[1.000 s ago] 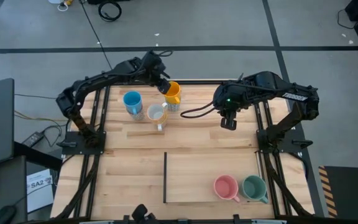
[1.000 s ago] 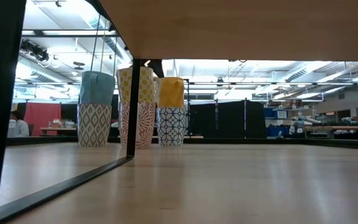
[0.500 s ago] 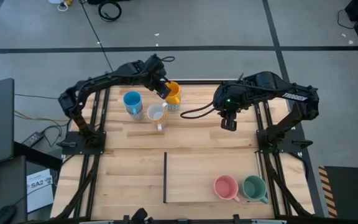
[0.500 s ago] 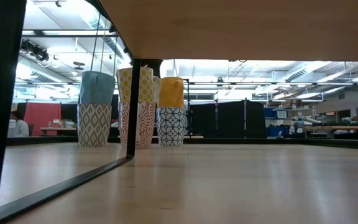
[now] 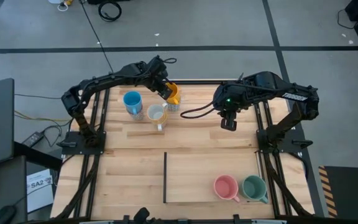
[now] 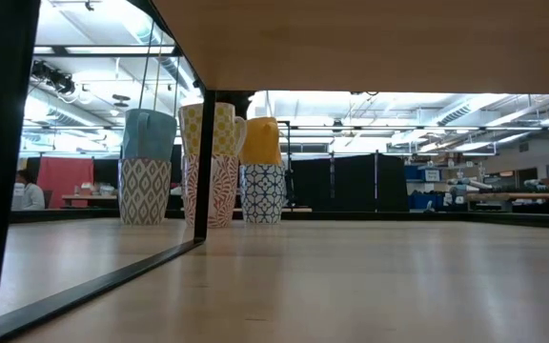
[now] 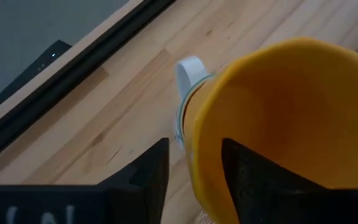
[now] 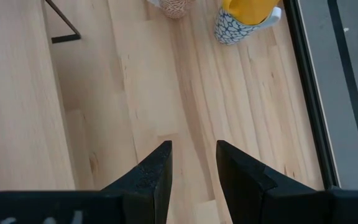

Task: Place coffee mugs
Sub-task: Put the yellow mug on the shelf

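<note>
We see the orange mug [image 5: 173, 93] standing at the far side of the table [image 5: 197, 134], right of the blue mug [image 5: 132, 102] and just behind the white mug [image 5: 156, 113]; those three form a tight cluster. In the low view the same three stand in a row: blue mug [image 6: 147, 179], white mug [image 6: 210, 164] with a yellow upper part and red leaf pattern below, and orange mug [image 6: 263, 170] with a blue-and-white patterned base. The orange one looks slightly tilted there.

The left gripper [image 5: 164, 89] sits right at the orange mug's rim. In the left wrist view the mug's wall [image 7: 272, 118] lies between the two dark fingers [image 7: 145, 171], one finger outside and one inside the cup, so we read the claw as part open and closing on the rim. The white handle [image 7: 188, 70] in view there belongs to another mug.

The pink mug [image 5: 226, 187] and green mug [image 5: 254, 188] stand side by side, touching or nearly so, at the near right of the table, well apart from the cluster. A thin black L-shaped line [image 5: 165, 177] runs across the boards left of them.

The right gripper [image 5: 228, 122] waits above bare wood, right of the cluster, its claw narrowly parted and holding nothing. Its wrist view shows the fingers [image 8: 154, 174] apart, with the orange mug [image 8: 247, 17] and the white mug's base [image 8: 176, 6] farther off
</note>
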